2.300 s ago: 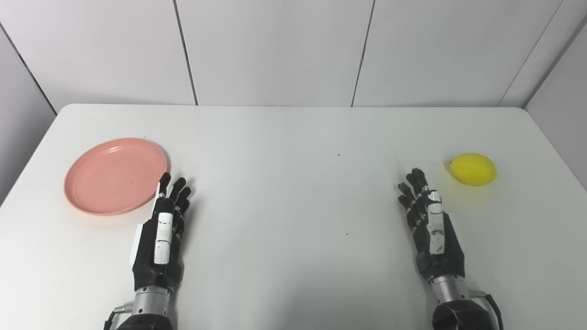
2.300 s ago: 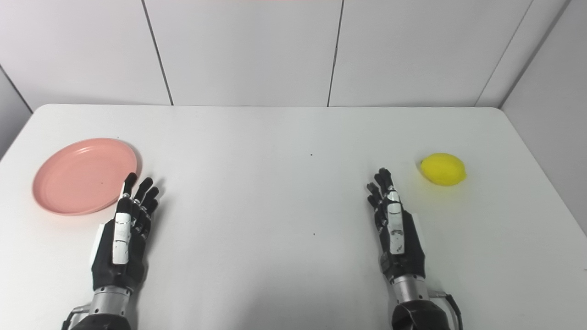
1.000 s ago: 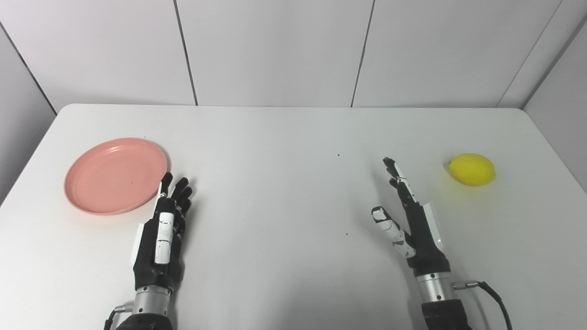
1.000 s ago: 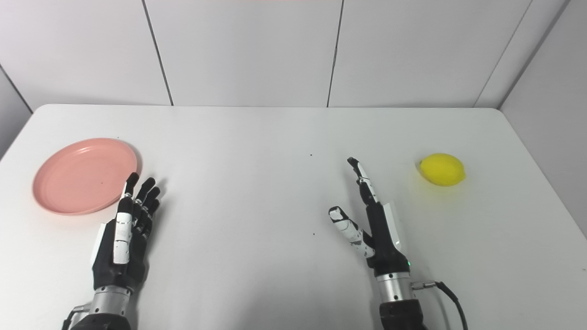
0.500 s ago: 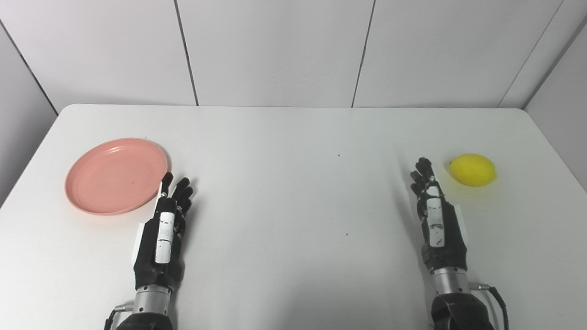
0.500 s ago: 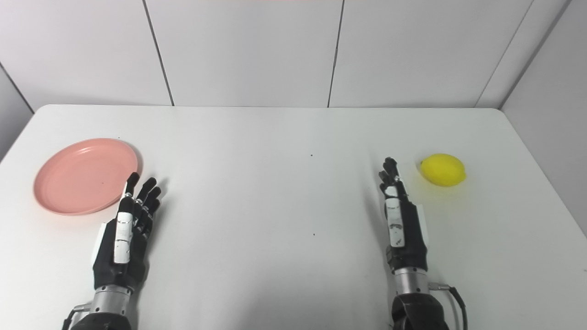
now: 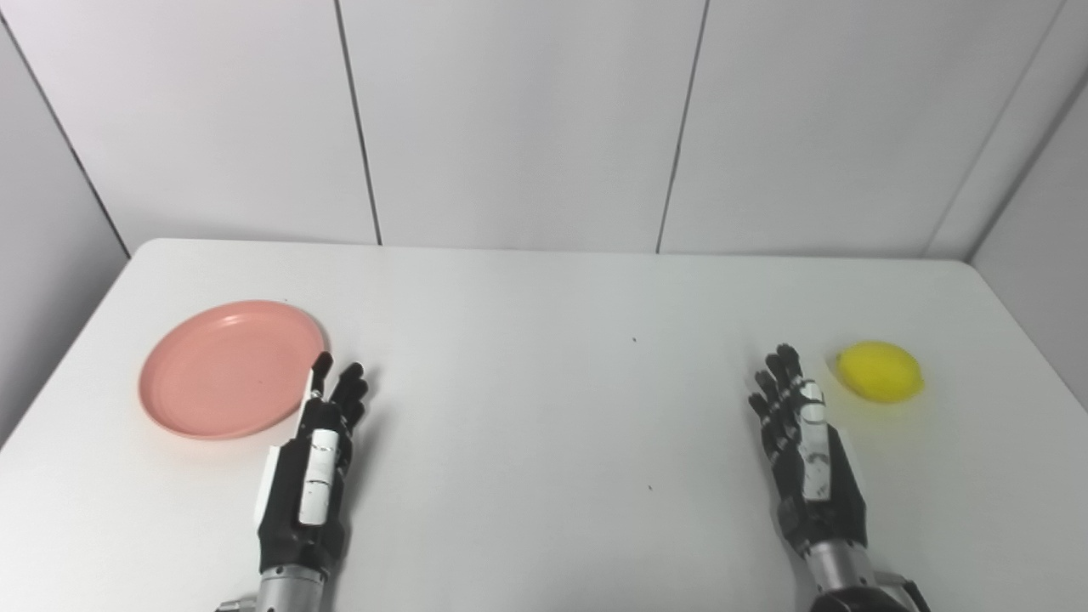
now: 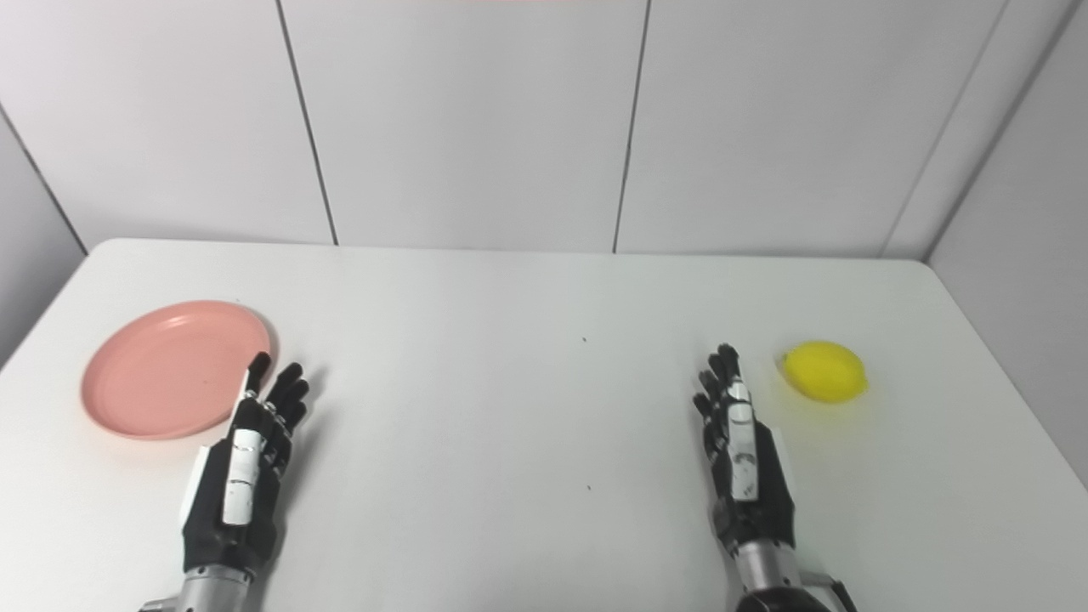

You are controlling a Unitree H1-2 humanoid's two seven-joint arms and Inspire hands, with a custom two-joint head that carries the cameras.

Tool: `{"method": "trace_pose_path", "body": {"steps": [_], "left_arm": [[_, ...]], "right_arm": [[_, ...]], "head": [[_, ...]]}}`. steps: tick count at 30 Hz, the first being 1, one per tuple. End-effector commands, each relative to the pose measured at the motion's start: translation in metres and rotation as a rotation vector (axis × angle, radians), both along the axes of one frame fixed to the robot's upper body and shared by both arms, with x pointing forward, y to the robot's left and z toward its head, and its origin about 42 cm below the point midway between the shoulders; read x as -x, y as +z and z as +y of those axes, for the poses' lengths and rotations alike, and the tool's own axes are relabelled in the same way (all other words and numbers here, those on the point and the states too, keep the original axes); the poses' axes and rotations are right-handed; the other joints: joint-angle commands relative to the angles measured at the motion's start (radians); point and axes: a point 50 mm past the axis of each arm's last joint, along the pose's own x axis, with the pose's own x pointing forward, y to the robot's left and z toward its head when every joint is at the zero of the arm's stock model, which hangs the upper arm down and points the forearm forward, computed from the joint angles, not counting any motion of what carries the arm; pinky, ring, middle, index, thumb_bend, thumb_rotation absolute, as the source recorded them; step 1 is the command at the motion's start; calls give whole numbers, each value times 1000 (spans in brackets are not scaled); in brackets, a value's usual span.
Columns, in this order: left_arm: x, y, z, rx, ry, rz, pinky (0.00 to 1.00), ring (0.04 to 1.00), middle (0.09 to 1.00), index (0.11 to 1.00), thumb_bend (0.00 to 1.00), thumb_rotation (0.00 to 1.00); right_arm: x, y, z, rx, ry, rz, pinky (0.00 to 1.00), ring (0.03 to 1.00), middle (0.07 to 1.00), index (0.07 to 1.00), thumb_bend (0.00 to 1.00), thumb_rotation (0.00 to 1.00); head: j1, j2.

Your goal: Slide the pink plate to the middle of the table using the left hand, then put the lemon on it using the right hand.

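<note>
A pink plate (image 7: 221,365) lies flat on the left side of the white table (image 7: 544,442). Just to its right my left hand (image 7: 313,472) rests open, fingers stretched forward, fingertips beside the plate's near right rim without holding it. A yellow lemon (image 7: 880,371) sits on the right side of the table. My right hand (image 7: 807,463) stands open a little left of and nearer than the lemon, apart from it. The same plate (image 8: 170,367), lemon (image 8: 824,371), left hand (image 8: 238,476) and right hand (image 8: 744,463) show in the right eye view.
The table's far edge meets a grey panelled wall (image 7: 527,119). A side wall (image 7: 1037,246) closes in on the right, near the lemon. A few small dark specks (image 7: 633,340) mark the tabletop between the hands.
The whole picture has shifted downward, so the camera has tilted up. My right hand turned palm-sideways with its thumb out, then came back flat beside the lemon. Plate, lemon and left hand stayed put.
</note>
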Motion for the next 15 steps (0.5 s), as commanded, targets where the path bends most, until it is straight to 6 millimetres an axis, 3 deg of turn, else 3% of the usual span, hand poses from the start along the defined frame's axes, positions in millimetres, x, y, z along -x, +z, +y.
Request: {"method": "trace_pose_path", "body": {"steps": [1,10,15], "left_arm": [[16,-37,-5,9,11,108,971,942,933,986,704,834],[16,-43,-19,3,17,103,950,929,920,973,655,824],[15,-49,-24,2,20,97,928,922,914,969,625,830]], "right_arm": [[14,-28,-7,-13,-5,69,1000,1000,1000,995,750,1000],[15,-32,-18,-17,0,76,1000,1000,1000,1000,771,1000],[14,-37,-23,-26,-2,81,1000,1000,1000,1000,780,1000]], "head": [[5,-2],[63,-43],[85,-86]]}}
